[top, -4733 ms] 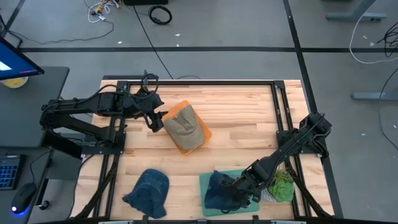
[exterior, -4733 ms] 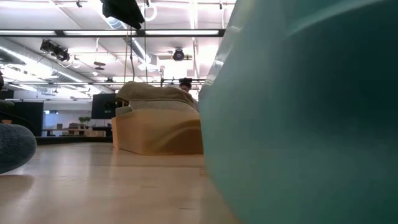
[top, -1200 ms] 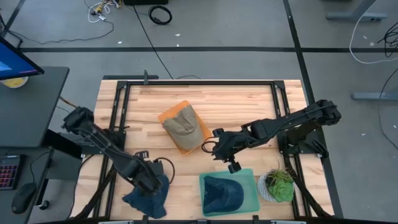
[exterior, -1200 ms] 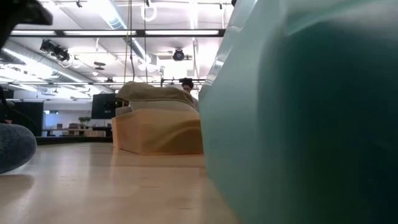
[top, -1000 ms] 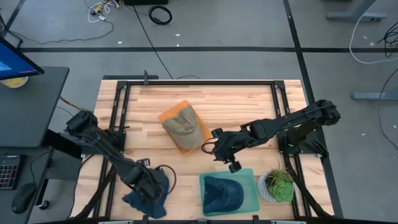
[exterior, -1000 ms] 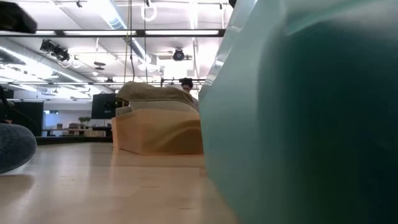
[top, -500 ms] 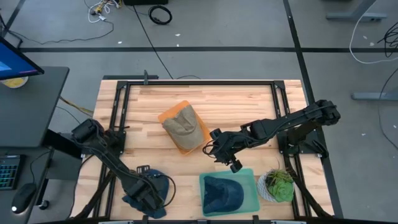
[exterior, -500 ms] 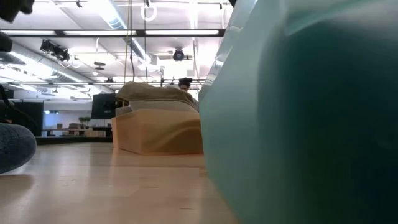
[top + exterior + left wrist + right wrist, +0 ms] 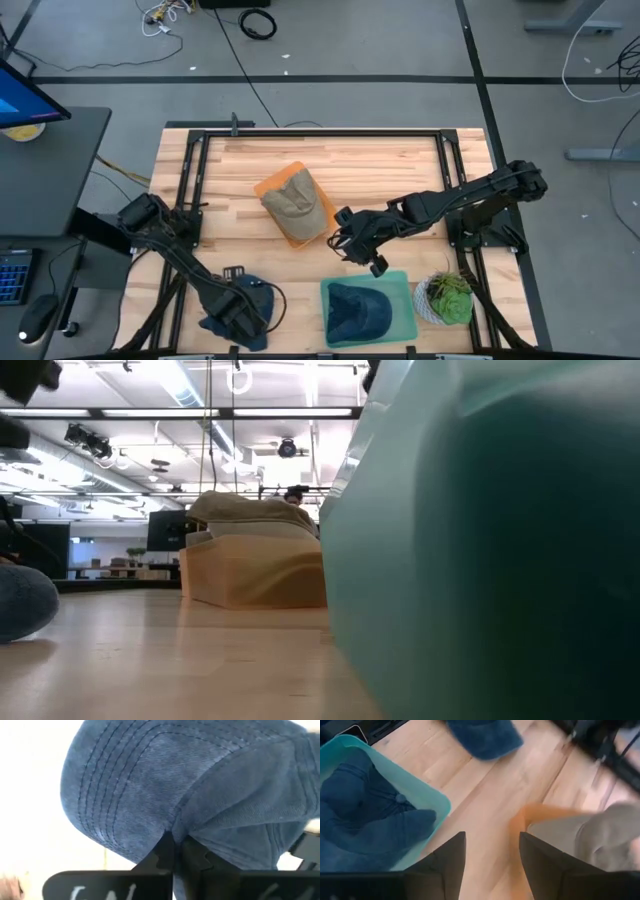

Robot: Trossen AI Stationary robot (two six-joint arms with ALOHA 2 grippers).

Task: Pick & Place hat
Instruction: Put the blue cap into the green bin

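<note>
A blue denim hat (image 9: pixel 232 318) lies on the table at the near left; it also shows in the low view (image 9: pixel 20 600). My left gripper (image 9: pixel 241 308) stands over it, shut on its cloth (image 9: pixel 172 837). My right gripper (image 9: pixel 345 240) is open and empty (image 9: pixel 490 855), above the table between the orange tray (image 9: pixel 318 215) and the teal tray (image 9: pixel 405 290). A khaki hat (image 9: pixel 292 202) lies on the orange tray. A dark blue hat (image 9: pixel 357 308) lies in the teal tray. My left gripper pinches a gathered fold of the denim (image 9: pixel 175 822) between its two fingertips (image 9: pixel 161 852), where the stitched brim (image 9: pixel 110 795) meets the crown. The fingers come from above, pointing down. The hat lies on the table, creased toward the fingers.
A small potted plant (image 9: pixel 447 297) stands at the near right beside the teal tray. In the low view the teal tray's wall (image 9: pixel 480 560) fills the right half, with the orange tray (image 9: pixel 255 575) behind it. Bare wood lies at the table's far side.
My left gripper has gone toward the table's near edge and down onto the blue denim hat, and now covers its middle.
</note>
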